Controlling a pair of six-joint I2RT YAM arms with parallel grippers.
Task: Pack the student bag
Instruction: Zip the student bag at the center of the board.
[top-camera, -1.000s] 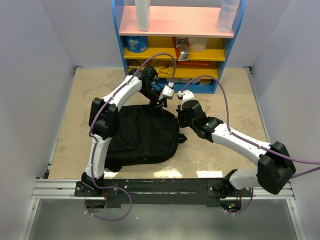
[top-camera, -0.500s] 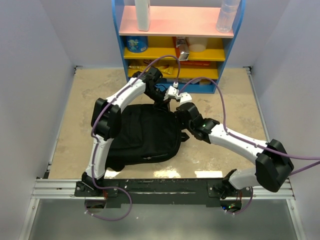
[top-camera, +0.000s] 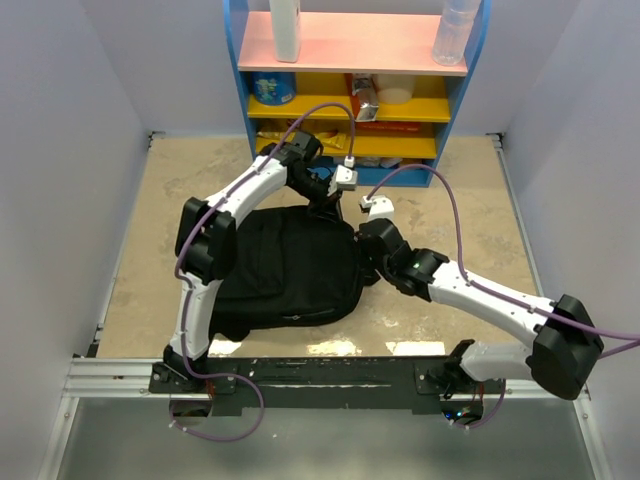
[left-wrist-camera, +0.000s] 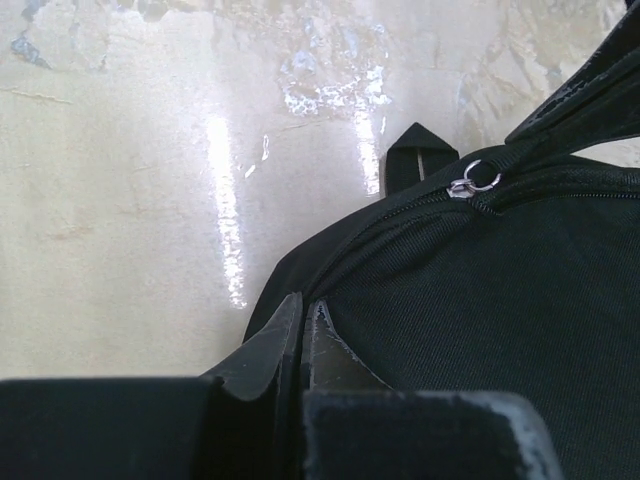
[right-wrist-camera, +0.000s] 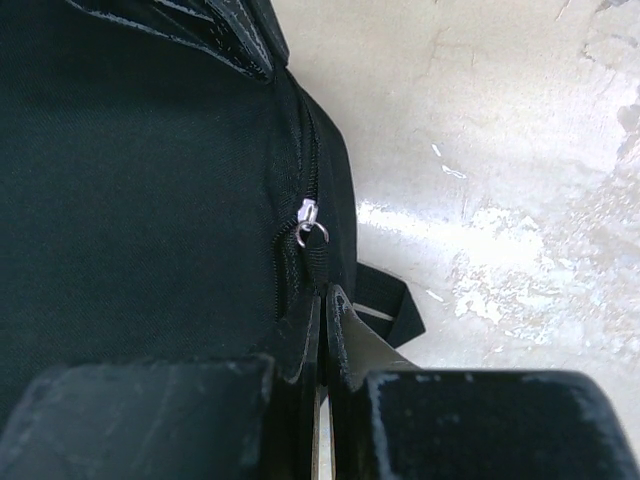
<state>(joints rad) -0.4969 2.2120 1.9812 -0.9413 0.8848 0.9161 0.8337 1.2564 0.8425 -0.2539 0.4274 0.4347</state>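
The student bag (top-camera: 285, 270), a large black fabric backpack, lies flat in the middle of the table. My left gripper (top-camera: 325, 203) sits at its far edge, and in the left wrist view its jaws (left-wrist-camera: 303, 305) are shut, pinching the bag's rim fabric (left-wrist-camera: 480, 300). A silver zipper slider (left-wrist-camera: 470, 183) shows further along that seam. My right gripper (top-camera: 368, 250) is at the bag's right edge. Its jaws (right-wrist-camera: 326, 292) are shut on the black pull tab hanging from the zipper slider (right-wrist-camera: 310, 222). The zipper runs closed above it.
A blue shelf unit (top-camera: 355, 90) with pink and yellow boards stands at the back, holding bottles (top-camera: 455, 30) and small packs. A loose black strap end (right-wrist-camera: 388, 303) lies on the beige tabletop (top-camera: 160, 220) beside the bag. White walls close in left and right.
My left gripper went from open to shut at the bag's far edge. The right gripper slid nearer along the bag's right side, its elbow swinging out to the right.
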